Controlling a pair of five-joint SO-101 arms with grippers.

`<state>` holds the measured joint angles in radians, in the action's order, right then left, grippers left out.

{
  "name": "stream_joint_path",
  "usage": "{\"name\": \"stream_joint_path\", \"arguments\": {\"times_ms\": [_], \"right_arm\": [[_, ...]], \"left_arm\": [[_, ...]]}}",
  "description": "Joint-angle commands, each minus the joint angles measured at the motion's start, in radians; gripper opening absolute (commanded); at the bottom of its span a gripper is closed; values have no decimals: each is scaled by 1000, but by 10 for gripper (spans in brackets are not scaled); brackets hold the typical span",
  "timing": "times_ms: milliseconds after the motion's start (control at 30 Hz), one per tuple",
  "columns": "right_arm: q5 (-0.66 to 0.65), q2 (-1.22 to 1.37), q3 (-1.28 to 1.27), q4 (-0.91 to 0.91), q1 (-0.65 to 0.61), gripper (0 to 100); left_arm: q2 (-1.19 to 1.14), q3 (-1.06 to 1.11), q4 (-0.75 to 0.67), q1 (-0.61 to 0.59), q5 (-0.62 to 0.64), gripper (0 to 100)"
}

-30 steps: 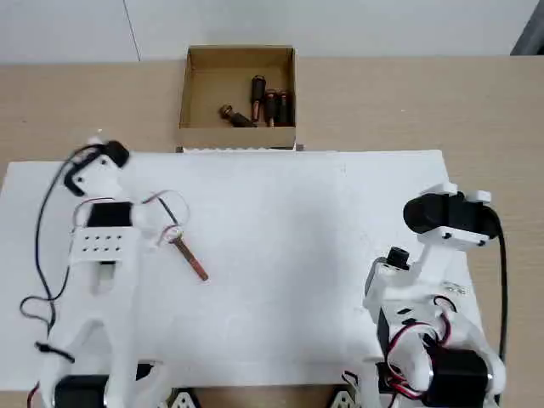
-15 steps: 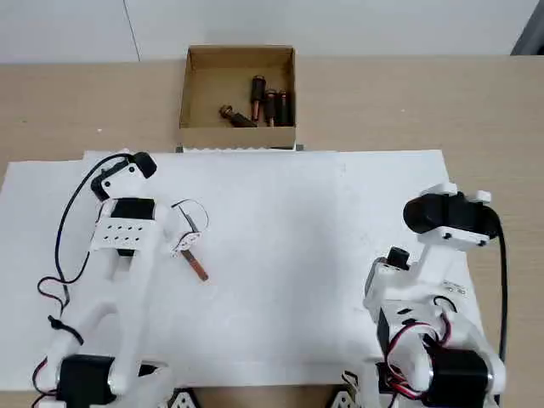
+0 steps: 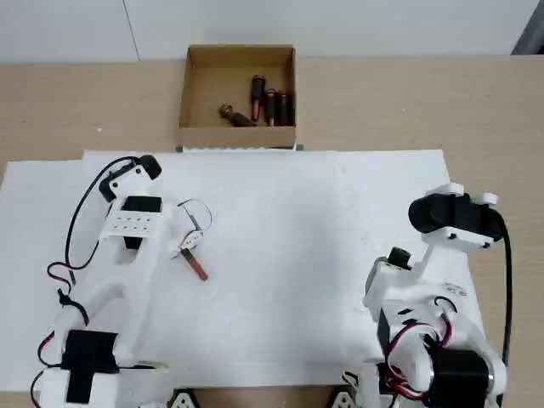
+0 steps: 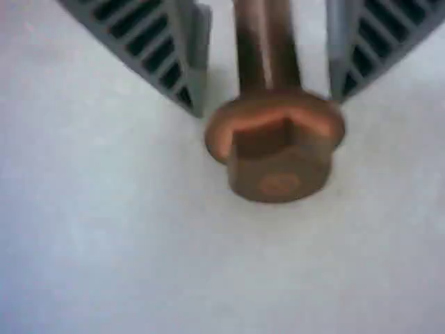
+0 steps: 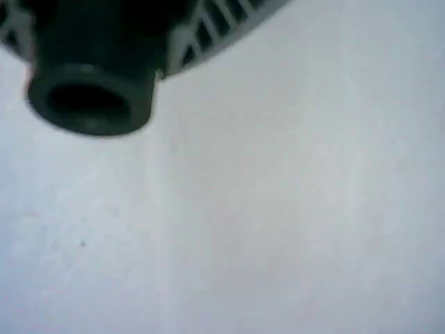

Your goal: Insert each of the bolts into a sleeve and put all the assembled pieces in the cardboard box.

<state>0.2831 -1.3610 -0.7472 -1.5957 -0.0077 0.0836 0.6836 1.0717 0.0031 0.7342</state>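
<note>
Closest in, the bolt (image 4: 274,149) lies on the white sheet (image 3: 323,255) with its flanged hex head towards my left wrist camera and its shank running up between my left jaws at the top centre of that view. The left jaws are open, one on either side of the shank, with a sliver of sheet showing on both sides, so I have hold of nothing yet. I judge the bolt to be solid coppery metal: stiff, small but dense for its size, smooth enough to roll or skid if I nudge it off centre. The straight shank just behind the flange looks like the place to close on, since that leaves the far end free for a sleeve. From above, the bolt sits left of centre, just right of my left arm (image 3: 127,225), slanting down to the right. Over in the lower right of that frame is my right arm (image 3: 425,280). In its wrist view a dark sleeve (image 5: 90,94) juts out at the upper left, bore open, and my right jaws look closed on it, holding it clear of the sheet. It looks rigid and light. Farthest off, at the top of the high view on the tan surface (image 3: 408,102), stands the cardboard box (image 3: 197,93), with several assembled pieces (image 3: 259,100) already lying in its right half
</note>
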Motion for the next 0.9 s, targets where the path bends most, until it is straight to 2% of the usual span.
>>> {"name": "stream_joint_path", "arguments": {"times_ms": [0, 67, 367, 500, 700, 867], "right_arm": [[8, -8, 3, 12, 10, 4], [8, -8, 3, 12, 10, 4], [3, -8, 5, 16, 10, 4], [3, -8, 11, 24, 5, 4], [2, -8, 11, 24, 4, 4], [-17, -8, 11, 47, 4, 4]], "left_arm": [[-28, -35, -55, -3, 3, 55], [-35, -35, -68, -3, 3, 2], [-28, -53, -48, 5, 3, 5], [-28, -165, 74, 5, 11, 5], [-28, -444, 292, 6, 21, 5], [-28, -644, 413, 38, -5, 5]]}}
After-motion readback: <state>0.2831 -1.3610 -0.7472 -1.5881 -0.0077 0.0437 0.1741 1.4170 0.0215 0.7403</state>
